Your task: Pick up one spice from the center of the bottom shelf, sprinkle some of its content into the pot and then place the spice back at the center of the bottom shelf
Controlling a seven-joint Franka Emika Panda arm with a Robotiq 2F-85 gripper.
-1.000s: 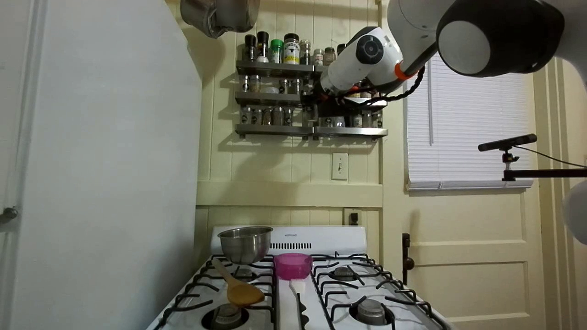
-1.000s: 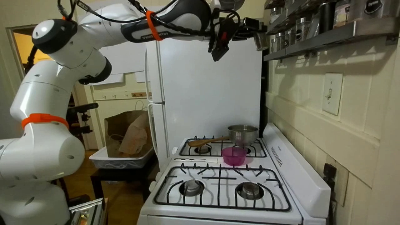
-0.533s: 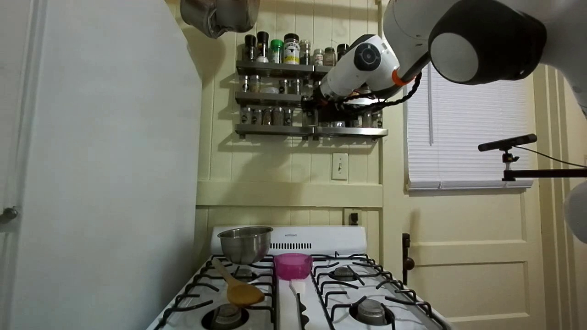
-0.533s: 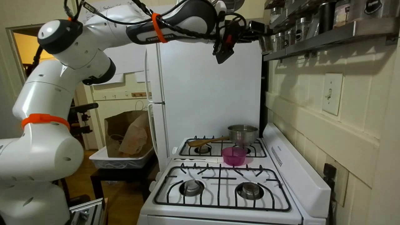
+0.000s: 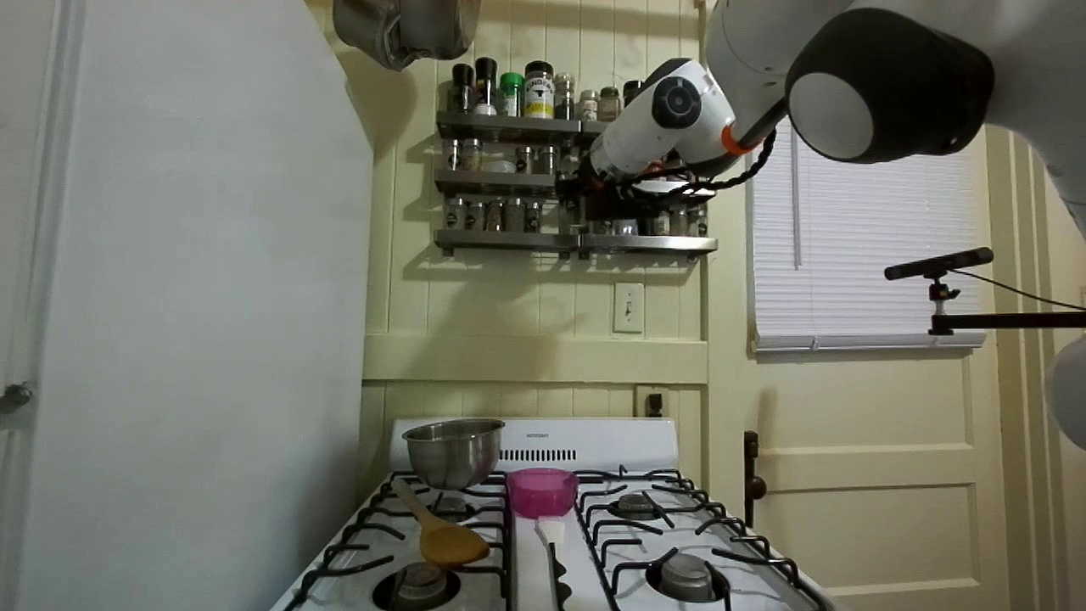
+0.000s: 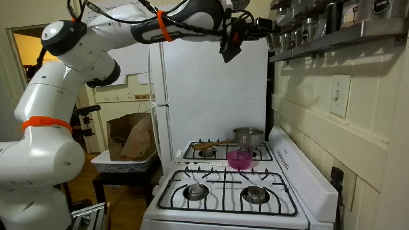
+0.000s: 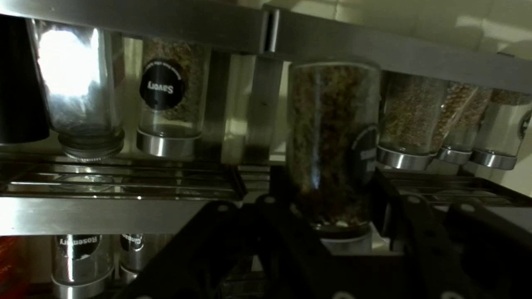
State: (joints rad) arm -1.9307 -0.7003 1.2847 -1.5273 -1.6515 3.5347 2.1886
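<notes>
My gripper (image 7: 332,191) is shut on a glass spice jar (image 7: 334,124) of brown-green herbs in the wrist view, which is upside down. The jar's lid points the same way as its neighbours' lids, so it is about upright, slightly tilted in an exterior view (image 6: 273,42). It hangs close to the bottom shelf (image 5: 509,241), near the joint between the two rails; whether its base is over the shelf or just in front, I cannot tell. Below, the silver pot (image 6: 248,139) stands on a back burner of the stove.
Several jars stand on the bottom shelf either side, including a Savory jar (image 7: 166,91). The middle shelf (image 5: 501,183) runs just above the gripper. A pink bowl (image 6: 239,159) and a wooden spoon (image 5: 450,543) lie on the stove. A fridge (image 6: 214,92) stands beside it.
The arm has carried the jar toward the shelf, to the right in an exterior view, dipping and then rising a little. The grip has stayed the same; pot and stove items have not moved.
</notes>
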